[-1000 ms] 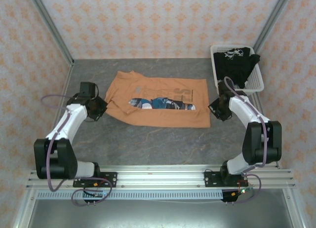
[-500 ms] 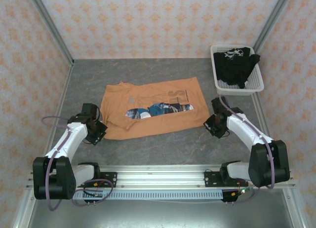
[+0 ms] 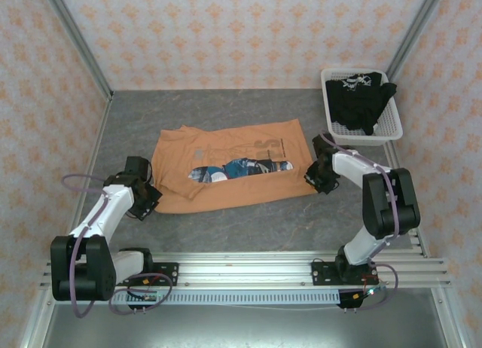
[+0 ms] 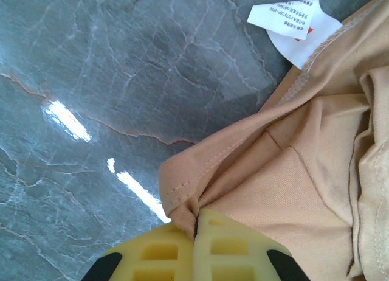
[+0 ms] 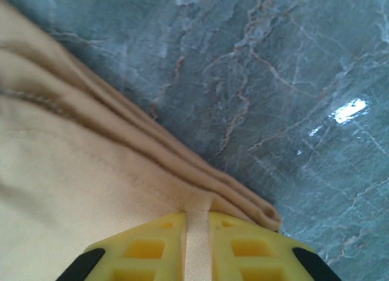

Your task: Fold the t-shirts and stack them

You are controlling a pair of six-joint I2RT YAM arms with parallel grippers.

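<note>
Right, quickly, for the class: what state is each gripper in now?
Left gripper: closed, pinching the orange t-shirt at its edge.
Right gripper: slightly open over the edge of the same shirt.

My left arm reaches out from its base toward one o'clock, wrist dipped low, left gripper (image 3: pixel 147 200) clamped tight on the hem of the orange t-shirt (image 3: pixel 248 191). My right arm folds at the elbow, forearm running to ten o'clock, right gripper (image 3: pixel 313 176) open by a thin gap just over the shirt.
</note>
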